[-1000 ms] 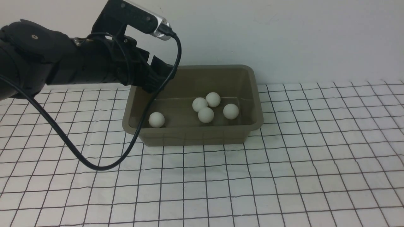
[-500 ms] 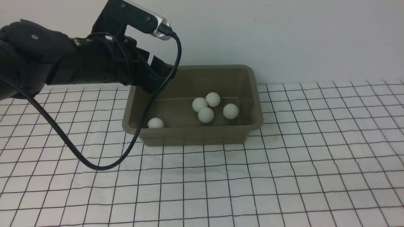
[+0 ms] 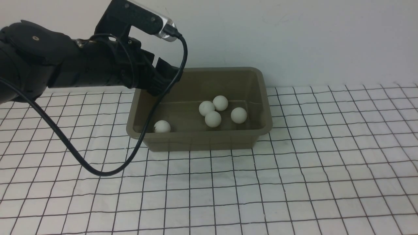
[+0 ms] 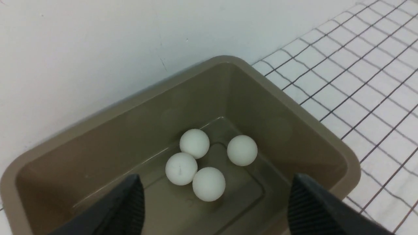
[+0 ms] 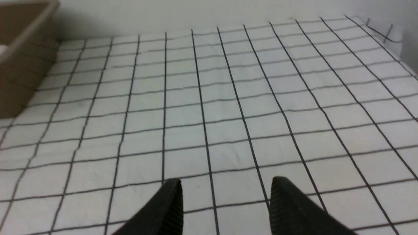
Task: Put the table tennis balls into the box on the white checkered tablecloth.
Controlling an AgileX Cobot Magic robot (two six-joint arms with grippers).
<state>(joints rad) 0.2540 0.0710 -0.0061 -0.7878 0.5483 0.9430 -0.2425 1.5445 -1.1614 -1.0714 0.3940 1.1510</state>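
The olive-grey box (image 3: 261, 98) stands at the back of the white checkered tablecloth (image 3: 294, 163). Several white table tennis balls lie inside it. One table tennis ball (image 3: 162, 126) with a small dark mark rests by the near left corner; the others cluster near the middle (image 3: 213, 118). My left gripper (image 3: 165, 76) hovers open over the box's rear left corner, empty. In the left wrist view the left gripper (image 4: 215, 178) spreads wide above the clustered balls (image 4: 194, 143). My right gripper (image 5: 225, 182) is open over bare cloth, holding nothing.
A black cable (image 3: 98, 171) loops from the left arm down onto the cloth in front of the box's left side. A pale wall runs just behind the box. The box's corner (image 5: 23, 49) shows far off in the right wrist view.
The lone ball at the box's left end has rolled a little toward the near wall and turned, showing its dark mark. My right gripper has moved lower; the left arm has hardly moved.
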